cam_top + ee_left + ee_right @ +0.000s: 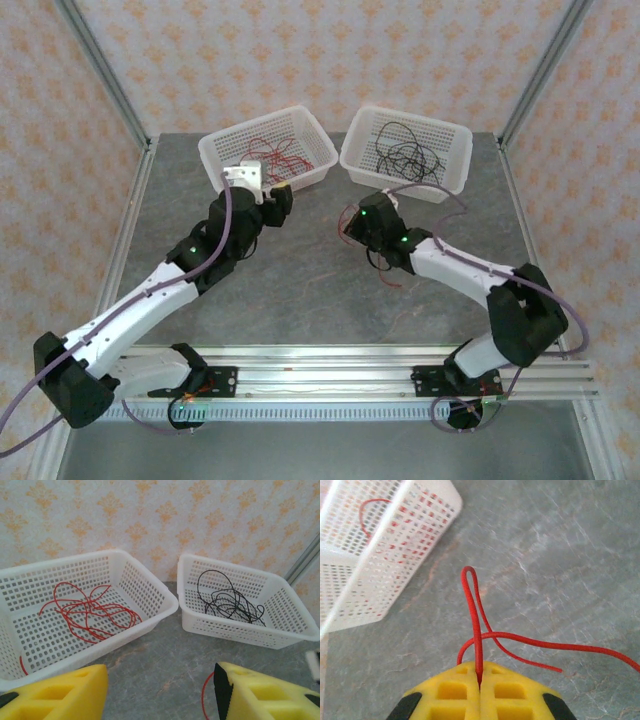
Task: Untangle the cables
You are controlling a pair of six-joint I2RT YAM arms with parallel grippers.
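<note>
Bottom of the right wrist view: the right gripper (480,672) is clamped tight on a red cable (476,615), pinching one leg of a folded loop that pokes up toward the middle of the frame. Two loose tails trail off to the right across the grey table (560,545). The good move here, I'd say, is a slow, straight lift so those tails slide free rather than snag, because a strand this thin could slip out of the pinch. In the left wrist view, the left gripper (160,690) sits at the bottom edge, jaws apart with nothing between them, free to steady a tail. Farther back, the left basket (145,587) holds the red cables (90,612) and looks the likely home; the right basket (240,630) holds the black cables (230,602)
</note>
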